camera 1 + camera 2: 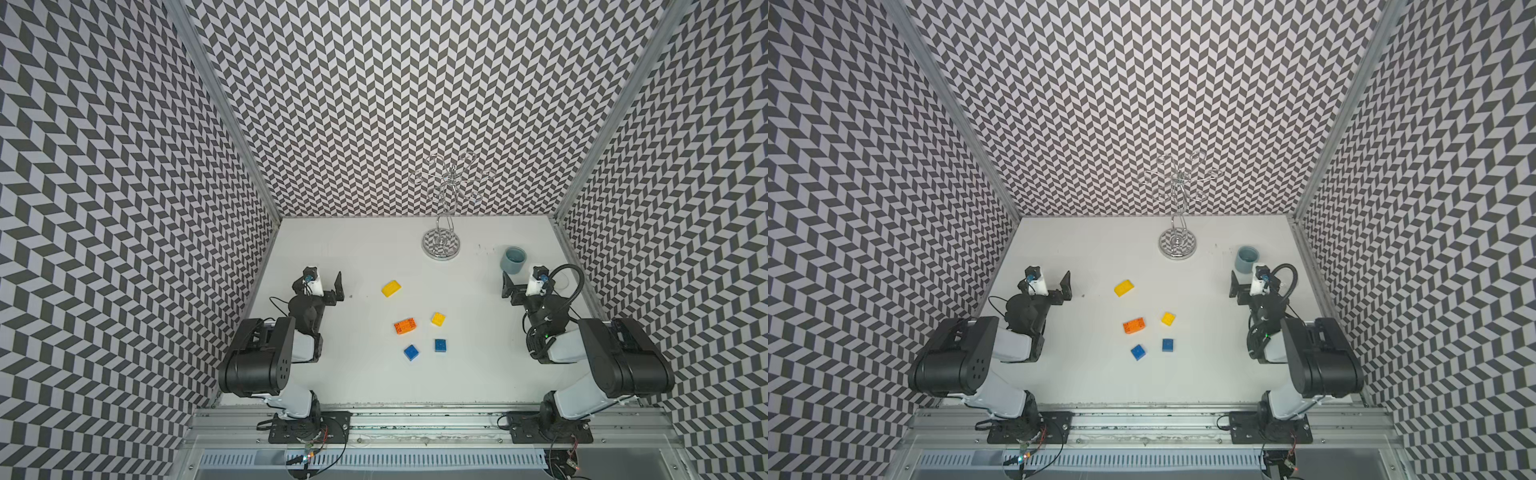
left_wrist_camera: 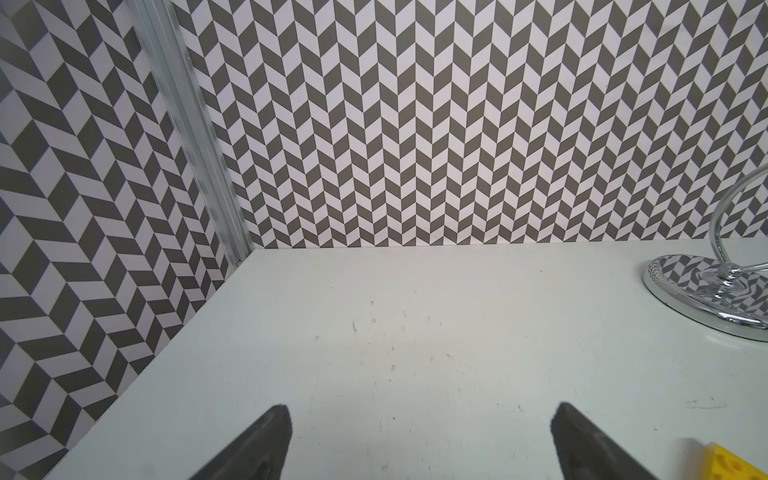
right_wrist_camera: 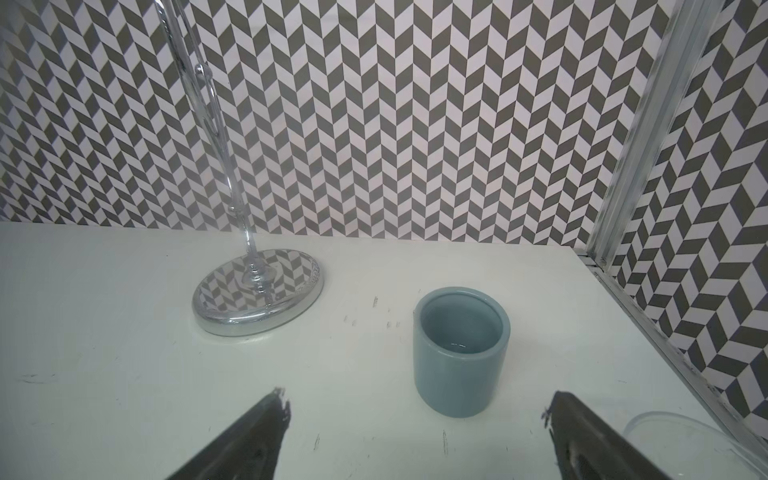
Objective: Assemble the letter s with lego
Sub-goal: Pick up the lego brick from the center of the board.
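**A:** Left wrist view: what is showing?

**B:** The left gripper (image 2: pixel 419 415) is standing with its two dark fingers (image 2: pixel 262 449) spread wide and gripping nothing, over the bare white table (image 2: pixel 415 324). A corner of the large yellow brick (image 2: pixel 731 467) is peeking in beside one finger, clear of it. The chrome stand (image 2: pixel 702 295) is sitting farther off, near the patterned back wall (image 2: pixel 415 124).

**A:** And the right wrist view?

**B:** The right gripper (image 3: pixel 415 401) is gaping just as wide, also empty. The grey cup (image 3: pixel 461 353) is standing upright just beyond the fingertips, closer to one of them and touching neither. The chrome stand's round foot is sitting beside the cup, apart from it.

**A:** What are both top views adding?

**B:** The left arm (image 1: pixel 266 357) and the right arm (image 1: pixel 623 361) are lying folded at opposite sides of the table, grippers pointing toward the back wall. The lego is lying loose in the middle between them: five bricks, none touching another. The large yellow brick is lying farthest back. The orange brick (image 1: pixel 405 326) and the small yellow brick (image 1: pixel 438 318) are lying near each other in the centre, orange toward the left arm. The nearer blue brick (image 1: pixel 411 352) and the second blue brick (image 1: pixel 440 345) are lying closest to the front edge, side by side with a gap. The letter s is not yet forming; no two bricks are joining. The grey cup is standing just ahead of the right gripper, the chrome stand at the back, near the middle.
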